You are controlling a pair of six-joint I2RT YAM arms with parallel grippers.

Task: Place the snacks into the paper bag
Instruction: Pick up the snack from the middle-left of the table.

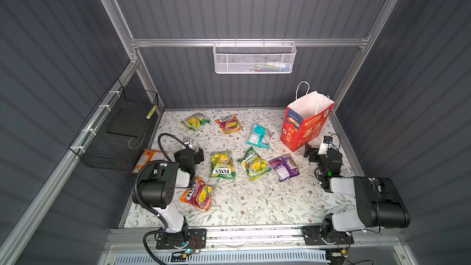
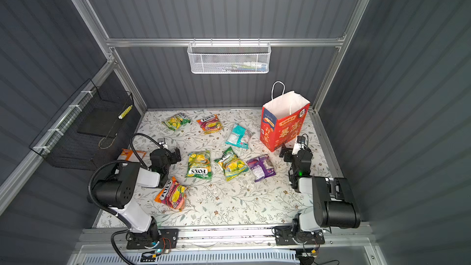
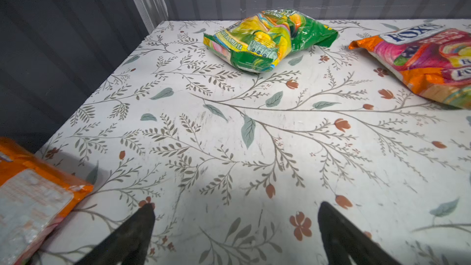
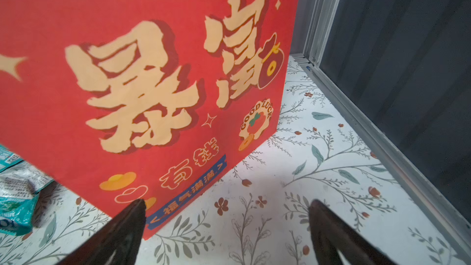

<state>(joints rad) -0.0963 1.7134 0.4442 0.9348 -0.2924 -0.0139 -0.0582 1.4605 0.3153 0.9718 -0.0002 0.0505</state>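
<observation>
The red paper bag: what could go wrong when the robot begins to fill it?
1. The open right gripper stands close beside the red paper bag; a nudge might tip this tall bag.
2. Its white cord handles stand over the mouth and might block the way in.

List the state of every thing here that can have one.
paper bag: upright, mouth open.
snacks: lying loose on the table, outside the bag.
left claw: open, empty, over bare table.
right claw: open, empty, close to the bag's base.
white mesh basket: hanging on the back rail.
</observation>
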